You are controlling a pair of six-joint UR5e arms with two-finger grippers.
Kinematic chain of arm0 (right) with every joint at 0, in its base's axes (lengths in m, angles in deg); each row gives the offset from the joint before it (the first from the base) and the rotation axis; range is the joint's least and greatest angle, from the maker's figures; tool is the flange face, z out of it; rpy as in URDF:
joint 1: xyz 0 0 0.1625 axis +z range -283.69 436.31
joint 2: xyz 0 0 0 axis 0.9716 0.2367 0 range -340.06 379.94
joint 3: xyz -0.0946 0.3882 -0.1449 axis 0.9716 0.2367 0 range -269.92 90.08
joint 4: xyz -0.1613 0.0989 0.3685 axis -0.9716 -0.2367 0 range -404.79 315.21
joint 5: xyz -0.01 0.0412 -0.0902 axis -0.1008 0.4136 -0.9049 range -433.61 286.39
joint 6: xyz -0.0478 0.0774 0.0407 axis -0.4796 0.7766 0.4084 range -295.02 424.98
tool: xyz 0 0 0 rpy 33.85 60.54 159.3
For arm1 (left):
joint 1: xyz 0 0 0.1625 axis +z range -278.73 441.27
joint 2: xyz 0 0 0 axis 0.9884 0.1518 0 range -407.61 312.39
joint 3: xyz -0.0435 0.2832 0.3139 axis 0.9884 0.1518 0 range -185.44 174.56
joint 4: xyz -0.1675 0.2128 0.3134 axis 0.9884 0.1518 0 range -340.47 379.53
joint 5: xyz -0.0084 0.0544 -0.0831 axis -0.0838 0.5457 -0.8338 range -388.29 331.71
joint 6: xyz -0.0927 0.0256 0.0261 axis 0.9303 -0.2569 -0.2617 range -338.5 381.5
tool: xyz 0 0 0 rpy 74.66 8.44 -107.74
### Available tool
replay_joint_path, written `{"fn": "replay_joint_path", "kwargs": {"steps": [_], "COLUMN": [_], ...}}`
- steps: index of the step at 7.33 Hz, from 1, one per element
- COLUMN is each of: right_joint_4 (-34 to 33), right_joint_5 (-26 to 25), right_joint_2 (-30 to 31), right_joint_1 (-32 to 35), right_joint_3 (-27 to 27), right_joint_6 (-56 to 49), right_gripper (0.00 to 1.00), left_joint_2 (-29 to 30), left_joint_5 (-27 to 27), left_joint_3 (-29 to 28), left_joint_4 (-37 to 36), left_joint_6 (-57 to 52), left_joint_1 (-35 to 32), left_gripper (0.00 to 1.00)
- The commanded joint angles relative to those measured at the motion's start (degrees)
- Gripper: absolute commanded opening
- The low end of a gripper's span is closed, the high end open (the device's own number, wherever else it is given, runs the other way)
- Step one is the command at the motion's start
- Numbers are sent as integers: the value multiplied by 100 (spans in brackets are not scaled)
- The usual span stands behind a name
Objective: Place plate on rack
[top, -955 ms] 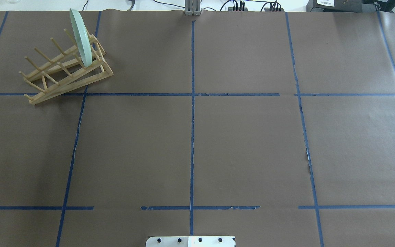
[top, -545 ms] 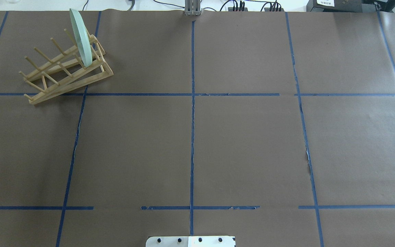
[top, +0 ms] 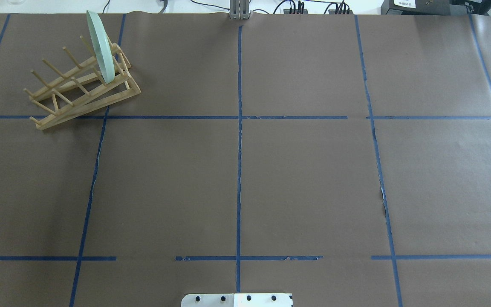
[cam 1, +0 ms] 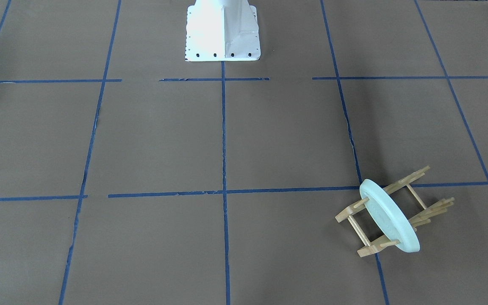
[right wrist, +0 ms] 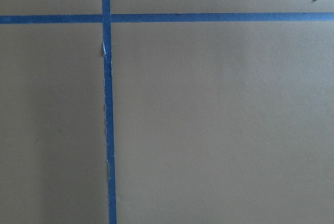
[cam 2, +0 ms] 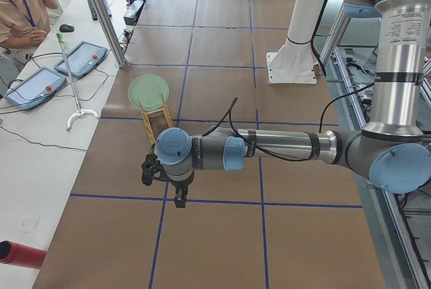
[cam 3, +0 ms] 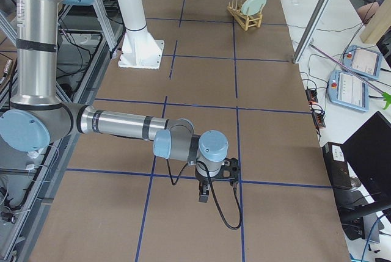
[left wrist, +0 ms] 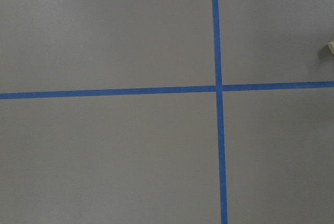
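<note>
The pale mint-green plate [top: 100, 47] stands on edge between the pegs at one end of the light-wood rack [top: 85, 91], at the table's far left. Both also show in the front view, the plate [cam 1: 390, 222] upright in the rack [cam 1: 413, 176], and in the left side view, plate [cam 2: 148, 90] and rack [cam 2: 156, 127]. My left gripper [cam 2: 180, 198] hangs over the table, nearer than the rack and apart from it. My right gripper [cam 3: 203, 196] hangs over bare table far from the rack [cam 3: 241, 18]. I cannot tell whether either gripper is open or shut.
Brown paper with blue tape lines covers the table [top: 305, 179]. The robot's white base plate [top: 237, 299] is at the near edge. An operator [cam 2: 20, 6] sits beside control pendants [cam 2: 81, 56] by the table's far side. A pale wooden corner [left wrist: 330, 47] shows at the left wrist view's right edge.
</note>
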Motion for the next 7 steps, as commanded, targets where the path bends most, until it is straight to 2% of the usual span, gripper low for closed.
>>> {"fn": "replay_joint_path", "kwargs": {"steps": [1,2,4,6,7], "right_joint_4": [-4,-4,5,5,-4], "right_joint_5": [0,0,0,0,0], "right_joint_2": [0,0,0,0,0], "right_joint_1": [0,0,0,0,0], "right_joint_3": [0,0,0,0,0], "right_joint_6": [-4,-4,5,5,-3], "right_gripper": [100,100,100,100,100], "left_joint_2": [-74,-74,-48,206,215], "left_joint_5": [336,557,542,542,542], "left_joint_3": [-19,-19,-89,-90,-37], "left_joint_4": [539,770,659,-382,-388], "left_joint_6": [-10,42,42,34,-27], "left_joint_1": [5,5,5,14,14], "left_gripper": [100,100,100,100,100]}}
